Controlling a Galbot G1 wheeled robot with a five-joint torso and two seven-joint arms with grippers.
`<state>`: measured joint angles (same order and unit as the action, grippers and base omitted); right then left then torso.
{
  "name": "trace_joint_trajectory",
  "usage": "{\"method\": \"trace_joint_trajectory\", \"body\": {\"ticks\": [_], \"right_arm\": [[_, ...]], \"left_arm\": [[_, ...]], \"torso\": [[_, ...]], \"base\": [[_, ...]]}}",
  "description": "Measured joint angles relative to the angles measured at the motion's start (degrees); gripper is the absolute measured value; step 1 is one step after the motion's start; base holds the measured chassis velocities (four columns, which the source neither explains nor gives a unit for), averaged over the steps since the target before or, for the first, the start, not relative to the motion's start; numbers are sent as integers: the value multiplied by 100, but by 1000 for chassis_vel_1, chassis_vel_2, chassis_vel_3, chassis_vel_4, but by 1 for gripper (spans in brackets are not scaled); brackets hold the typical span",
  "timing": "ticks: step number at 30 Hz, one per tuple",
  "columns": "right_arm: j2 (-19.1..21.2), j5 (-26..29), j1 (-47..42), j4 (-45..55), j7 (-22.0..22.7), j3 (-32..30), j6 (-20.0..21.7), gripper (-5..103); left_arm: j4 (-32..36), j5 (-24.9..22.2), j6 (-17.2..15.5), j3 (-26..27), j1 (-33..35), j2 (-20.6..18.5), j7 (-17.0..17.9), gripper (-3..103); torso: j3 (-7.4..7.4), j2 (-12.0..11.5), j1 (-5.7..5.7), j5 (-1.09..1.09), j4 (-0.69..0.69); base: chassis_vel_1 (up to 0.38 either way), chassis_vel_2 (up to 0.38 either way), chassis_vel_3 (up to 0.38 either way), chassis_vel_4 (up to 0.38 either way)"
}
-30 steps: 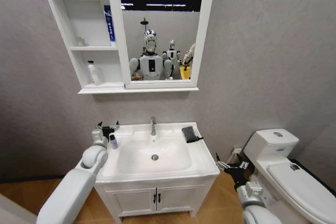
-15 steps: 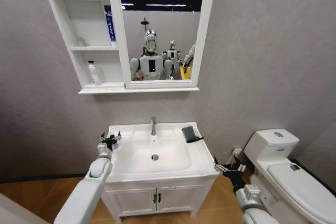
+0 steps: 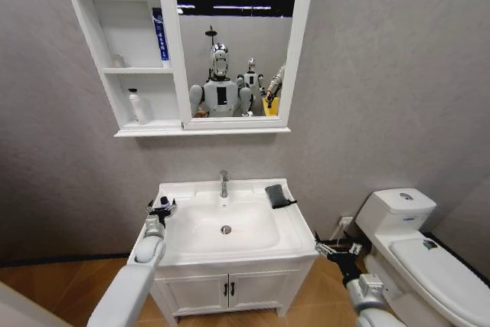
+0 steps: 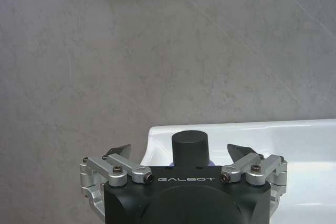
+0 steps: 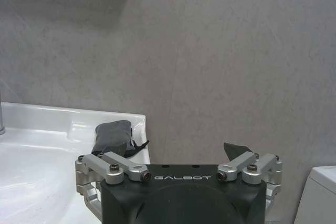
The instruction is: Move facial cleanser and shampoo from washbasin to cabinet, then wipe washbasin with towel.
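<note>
Moved since the earlier frames: left pincer (image 3: pixel 161 206) has come down around the small dark-capped bottle (image 3: pixel 164 201) on the left rim of the washbasin, and the bottle has stayed where it was.

Left pincer: fingers spread wide on either side of the bottle, whose dark round cap (image 4: pixel 190 148) stands upright between them in the left wrist view; finger pads (image 4: pixel 119 151) stand apart from the cap, and contact lower down is hidden by the pincer body.

Right pincer (image 3: pixel 337 247): low beside the right front corner of the vanity, between it and the toilet (image 3: pixel 429 250), fingers open, holding nothing.

Towel (image 3: pixel 277 194): dark folded cloth, lying on the right rear of the counter, just right of the chrome faucet (image 3: pixel 223 183).

Cabinet (image 3: pixel 122 51): wall-hung above the washbasin; 1 white bottle (image 3: pixel 137 106) on the lowest shelf, 1 blue tube (image 3: pixel 158 34) upright on the middle shelf beside the mirror (image 3: pixel 230 36).
</note>
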<state>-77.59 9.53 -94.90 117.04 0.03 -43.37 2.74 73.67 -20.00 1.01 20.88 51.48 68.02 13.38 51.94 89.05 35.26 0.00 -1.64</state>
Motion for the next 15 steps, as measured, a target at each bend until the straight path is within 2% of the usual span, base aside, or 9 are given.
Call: {"method": "trace_joint_trajectory", "body": {"ticks": [15], "right_arm": [[33,-19,99,-72,-15,-25,31,100]], "left_arm": [[-291,-15,-7,27,-68,18,-169,100]], "torso": [[0,0,0,0,0]], "base": [[0,0,0,0]]}}
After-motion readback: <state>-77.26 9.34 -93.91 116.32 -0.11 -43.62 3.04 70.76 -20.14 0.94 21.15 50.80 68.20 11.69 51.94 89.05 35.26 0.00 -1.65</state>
